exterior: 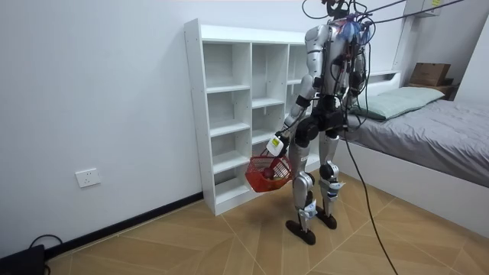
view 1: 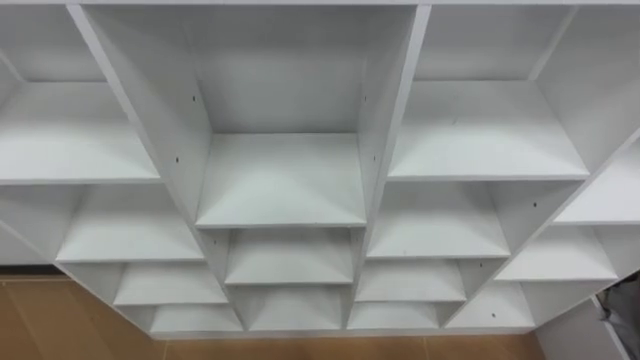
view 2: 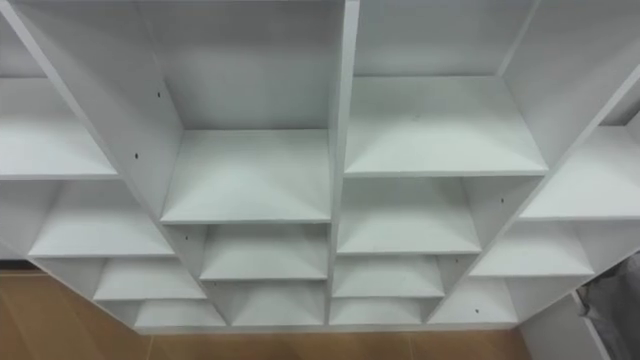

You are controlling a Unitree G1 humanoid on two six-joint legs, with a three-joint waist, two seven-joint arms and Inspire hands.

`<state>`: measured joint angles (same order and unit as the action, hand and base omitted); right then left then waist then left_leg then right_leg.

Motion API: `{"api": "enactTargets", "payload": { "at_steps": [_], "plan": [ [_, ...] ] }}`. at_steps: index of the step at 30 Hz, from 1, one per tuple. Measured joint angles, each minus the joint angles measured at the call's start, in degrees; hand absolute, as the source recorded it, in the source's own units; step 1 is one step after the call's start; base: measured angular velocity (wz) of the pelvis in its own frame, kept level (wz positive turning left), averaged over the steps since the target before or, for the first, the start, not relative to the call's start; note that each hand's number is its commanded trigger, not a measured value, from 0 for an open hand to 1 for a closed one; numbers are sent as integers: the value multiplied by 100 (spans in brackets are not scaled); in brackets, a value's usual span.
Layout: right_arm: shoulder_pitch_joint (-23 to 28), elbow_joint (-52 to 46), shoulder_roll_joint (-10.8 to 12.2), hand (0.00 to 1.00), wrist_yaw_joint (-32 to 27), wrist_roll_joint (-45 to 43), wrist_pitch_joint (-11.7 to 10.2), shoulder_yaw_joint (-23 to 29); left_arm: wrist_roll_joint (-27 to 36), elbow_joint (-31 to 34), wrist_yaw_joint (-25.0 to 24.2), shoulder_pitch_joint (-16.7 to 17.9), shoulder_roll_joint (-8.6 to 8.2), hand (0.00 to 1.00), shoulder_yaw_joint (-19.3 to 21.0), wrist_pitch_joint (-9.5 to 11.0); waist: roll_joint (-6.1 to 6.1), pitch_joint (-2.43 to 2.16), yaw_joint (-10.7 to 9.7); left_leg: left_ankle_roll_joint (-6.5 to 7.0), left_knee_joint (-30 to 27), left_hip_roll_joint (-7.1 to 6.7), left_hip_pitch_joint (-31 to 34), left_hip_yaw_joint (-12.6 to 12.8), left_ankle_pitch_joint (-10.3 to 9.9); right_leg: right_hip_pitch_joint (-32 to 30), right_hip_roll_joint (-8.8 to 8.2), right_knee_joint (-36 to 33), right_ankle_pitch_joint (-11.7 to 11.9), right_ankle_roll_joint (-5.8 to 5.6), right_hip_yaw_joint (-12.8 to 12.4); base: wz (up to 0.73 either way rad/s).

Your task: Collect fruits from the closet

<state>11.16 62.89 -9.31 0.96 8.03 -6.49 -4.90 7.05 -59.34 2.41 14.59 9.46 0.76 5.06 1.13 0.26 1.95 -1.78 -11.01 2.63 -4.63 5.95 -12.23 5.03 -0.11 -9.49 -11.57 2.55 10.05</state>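
Closet (view 1: 280, 185): top and both sides cut off by my eye views' edges; its far columns are behind the robot in the room view | red basket (exterior: 267, 174): contents too small for me to tell | dark grey shape (view 1: 625, 305): clipped at lower right corner, I cannot identify it | bed (exterior: 428, 130): cut at the room view's right edge

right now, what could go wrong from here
The red basket hangs low from the left hand, close to the white shelf unit; a step or turn could knock it against the shelves. The compartments ahead look empty, so a reach here would likely find no fruit.
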Motion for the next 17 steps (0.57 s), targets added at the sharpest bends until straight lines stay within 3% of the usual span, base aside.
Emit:
{"api": "enactTargets", "payload": {
  "at_steps": [6,10,17],
  "plan": [
    [-77,500,63,0,108,450,37,233,-48,-149,13,22,-101,100,366,-122,-23,-8,-11,1,1,-8,-77,-6,-1,111,1,85,10,-19,15,2],
    [-183,723,62,0,164,565,80,271,-130,-149,38,23,-108,100,370,-296,-41,-7,-16,1,1,-14,-106,-17,0,156,0,90,9,-21,33,3],
    [-272,881,66,0,302,566,168,399,-311,-149,37,10,-121,100,363,-396,-45,-6,-33,0,-2,-19,-109,-96,0,182,0,102,8,-19,92,4]
  ]
}}
